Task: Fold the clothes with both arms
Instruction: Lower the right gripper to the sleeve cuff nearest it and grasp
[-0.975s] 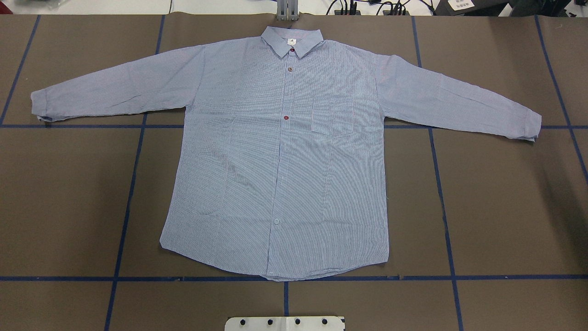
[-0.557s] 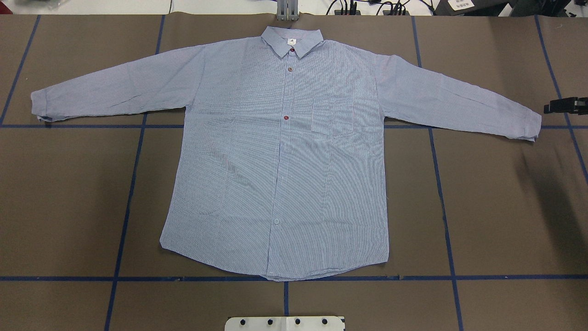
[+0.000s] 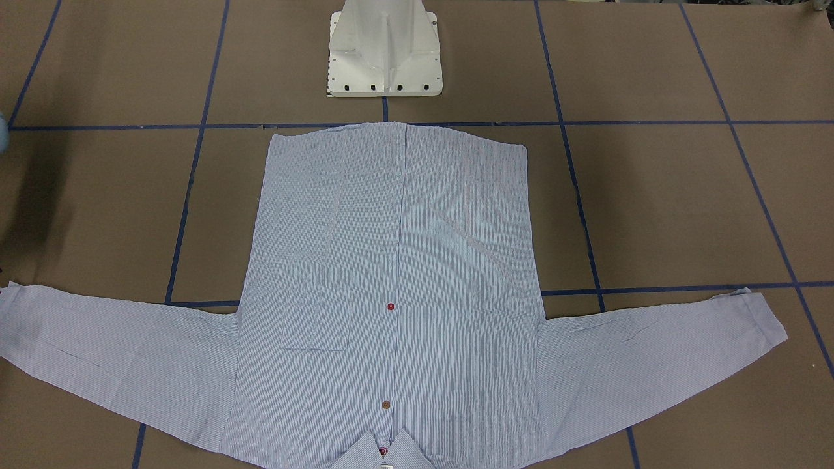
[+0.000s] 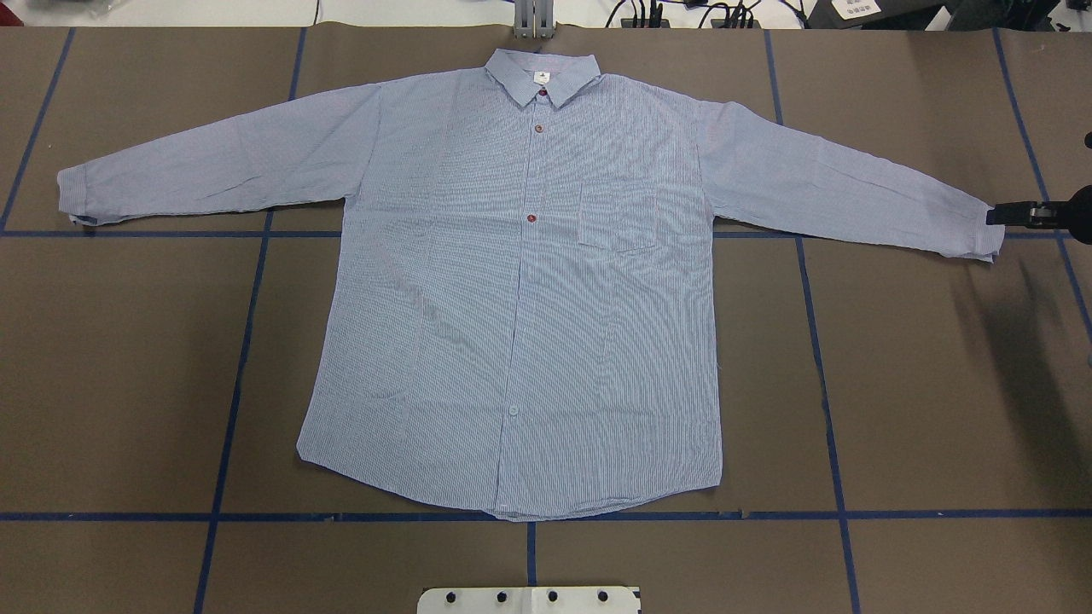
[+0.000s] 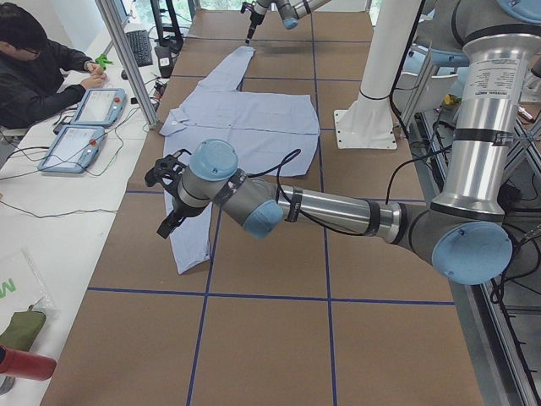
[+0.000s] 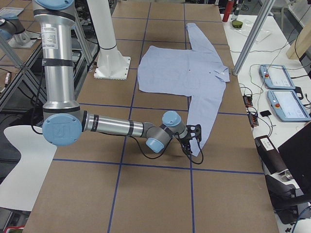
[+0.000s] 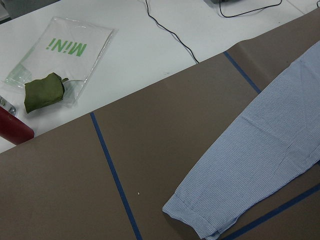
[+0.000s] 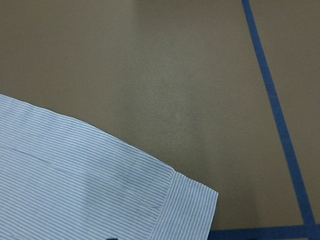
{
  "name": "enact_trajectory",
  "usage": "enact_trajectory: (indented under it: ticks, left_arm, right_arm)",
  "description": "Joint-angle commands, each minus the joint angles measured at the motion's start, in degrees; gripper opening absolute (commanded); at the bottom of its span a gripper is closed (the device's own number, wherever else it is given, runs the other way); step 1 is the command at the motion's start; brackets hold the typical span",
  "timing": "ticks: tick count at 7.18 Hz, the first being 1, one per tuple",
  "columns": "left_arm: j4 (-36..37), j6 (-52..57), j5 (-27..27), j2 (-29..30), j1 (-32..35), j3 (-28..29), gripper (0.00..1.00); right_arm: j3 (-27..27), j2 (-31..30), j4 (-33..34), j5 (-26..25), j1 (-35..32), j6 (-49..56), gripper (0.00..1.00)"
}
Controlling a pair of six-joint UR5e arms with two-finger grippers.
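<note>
Shirt (image 4: pixel 520 281) flat, right tool (image 4: pixel 996 215) partly off-frame.

Green "MiNi" printed on plastic bag (image 7: pixel 65 55), upside down.

Overhead cam: sat behind the white base (image 4: pixel 529 599), looking forward and down, whole shirt (image 4: pixel 529 281) in frame. Front-facing one: across the table (image 3: pixel 651 195), pointed steeply down back at that base — same shirt, flipped, collar (image 3: pixel 407 453) nearest. Two side cams: up high at either end, looking along the table toward each other, both catching shirt and base. Wrist cams much closer — left above the left cuff (image 7: pixel 195 220), right nearly on top of the right cuff (image 8: pixel 185 210).
</note>
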State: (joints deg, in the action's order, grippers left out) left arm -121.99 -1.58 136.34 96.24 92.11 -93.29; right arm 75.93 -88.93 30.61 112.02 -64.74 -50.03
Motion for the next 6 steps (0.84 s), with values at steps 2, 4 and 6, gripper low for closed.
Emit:
enact_trajectory:
  ticks: [2,4,6]
  left_arm:
    - [0.0,0.1,0.1,-0.2,0.0,-0.1,1.0]
    - [0.0,0.1,0.1,-0.2,0.0,-0.1,1.0]
    - [0.0,0.1,0.1,-0.2,0.0,-0.1,1.0]
  right_arm:
    - [-1.3,0.0,-0.7,-1.3,1.5,-0.2,0.83]
    - [-1.8,0.0,-0.7,-2.2,2.9,-0.9,0.81]
    - [-1.7,0.0,-0.7,-2.2,3.8,-2.0,0.68]
